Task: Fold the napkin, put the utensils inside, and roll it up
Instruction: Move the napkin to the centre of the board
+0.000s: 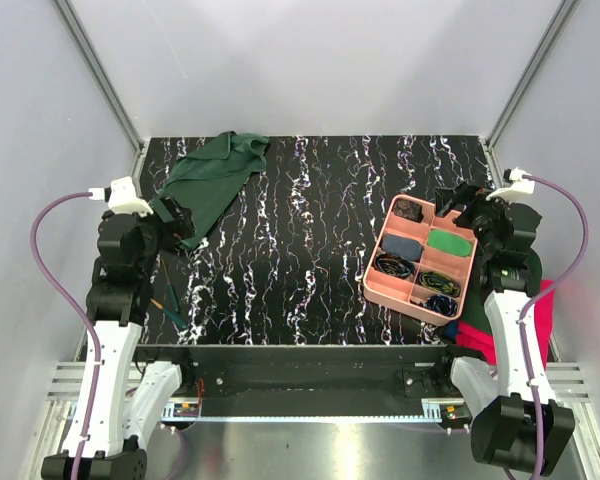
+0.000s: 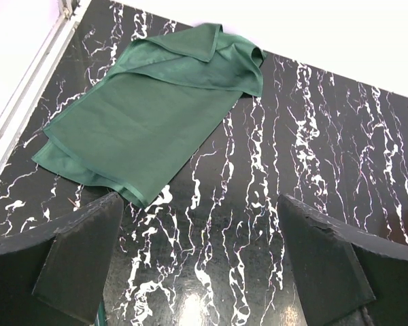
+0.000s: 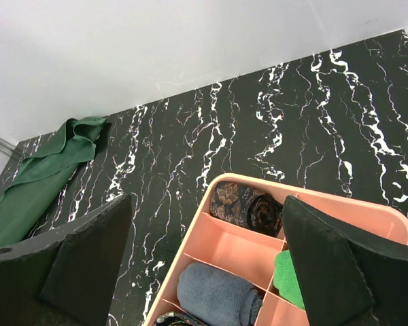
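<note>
A plain dark-green napkin (image 1: 212,175) lies far left of the salmon-pink tray (image 3: 221,241) on the black, white-veined marble-pattern table (image 1: 300,250), while the tray holds 1 bright-green swatch (image 1: 450,241), 1 slate-blue cloth (image 1: 401,246) and dark paisley-patterned rolls (image 1: 410,210).

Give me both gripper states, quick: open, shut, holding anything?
Left gripper: open, empty, over the table near the napkin.
Right gripper: open, empty, above the pink tray.
</note>
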`<state>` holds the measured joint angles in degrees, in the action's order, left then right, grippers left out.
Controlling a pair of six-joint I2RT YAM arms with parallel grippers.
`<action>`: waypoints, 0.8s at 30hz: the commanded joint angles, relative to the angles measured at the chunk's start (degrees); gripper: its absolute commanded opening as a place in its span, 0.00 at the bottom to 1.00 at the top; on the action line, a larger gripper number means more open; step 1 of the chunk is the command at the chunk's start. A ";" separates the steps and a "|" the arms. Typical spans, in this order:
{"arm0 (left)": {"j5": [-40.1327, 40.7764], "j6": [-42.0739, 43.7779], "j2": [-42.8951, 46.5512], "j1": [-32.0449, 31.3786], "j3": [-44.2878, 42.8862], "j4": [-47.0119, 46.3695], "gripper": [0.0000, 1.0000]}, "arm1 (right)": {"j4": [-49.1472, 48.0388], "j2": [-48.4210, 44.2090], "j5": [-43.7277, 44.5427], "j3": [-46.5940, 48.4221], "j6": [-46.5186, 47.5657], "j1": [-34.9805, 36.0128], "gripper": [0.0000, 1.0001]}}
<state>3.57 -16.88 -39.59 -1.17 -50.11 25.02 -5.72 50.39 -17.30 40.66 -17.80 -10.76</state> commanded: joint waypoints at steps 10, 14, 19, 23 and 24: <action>-1.46 -3.67 -3.64 0.11 1.33 -0.14 0.99 | -0.88 1.02 -1.51 0.56 0.49 0.04 1.00; 0.47 -12.26 -6.97 -0.41 5.44 -0.14 0.98 | -0.61 2.78 -3.61 1.08 -0.04 0.04 1.00; 4.50 -16.07 -16.62 -5.06 9.68 -6.46 0.93 | 0.18 3.75 -5.20 1.87 0.05 0.04 1.00; 9.16 -16.60 -23.50 -4.98 11.52 -11.12 0.91 | 0.53 3.75 -5.73 1.88 -0.04 0.04 1.00; 9.43 -16.78 -25.95 -4.81 11.78 -13.30 0.91 | 0.62 3.92 -6.08 1.96 0.05 0.04 1.00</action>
<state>7.14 -31.27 -60.86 -6.28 -39.29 21.15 -4.60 54.39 -21.10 40.66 -17.82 -10.76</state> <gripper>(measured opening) 0.918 0.994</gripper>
